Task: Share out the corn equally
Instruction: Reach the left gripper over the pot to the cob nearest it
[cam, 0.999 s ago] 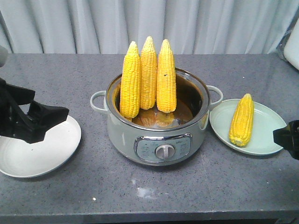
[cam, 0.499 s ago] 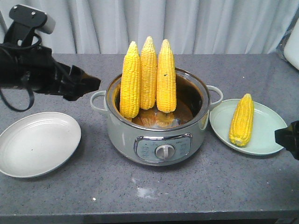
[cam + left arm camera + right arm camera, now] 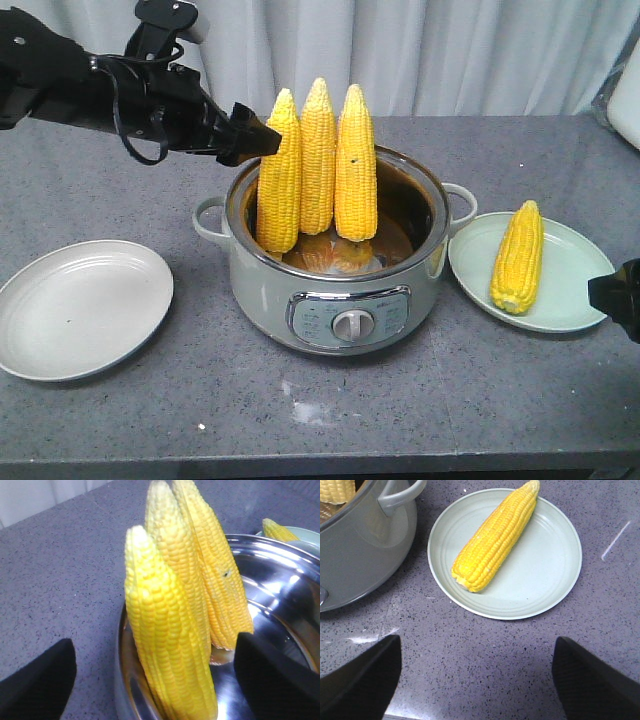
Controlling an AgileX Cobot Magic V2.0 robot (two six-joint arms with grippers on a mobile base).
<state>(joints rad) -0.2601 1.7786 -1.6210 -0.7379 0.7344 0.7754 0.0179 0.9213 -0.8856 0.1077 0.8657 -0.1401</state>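
Steel pot [image 3: 262, 300] with three upright cobs [image 3: 318, 160]

A pale green plate [image 3: 545, 575] sits on a speckled grey tabletop [image 3: 485, 660], seen from above. One yellow corn cob [image 3: 495, 537] lies diagonally across the plate, its tapered tip pointing to the upper right rim and its blunt cut end toward the lower left. Just beside the plate, at the upper left, stands a grey-green pot [image 3: 360, 555]; its curved side handle [image 3: 402, 495] reaches toward the plate without touching it. A bit of more yellow corn [image 3: 337, 490] shows inside the pot at the frame's corner. Two dark fingers [image 3: 360, 680] of the right gripper [image 3: 476, 645] fill the bottom corners, spread wide apart above bare tabletop, holding nothing.
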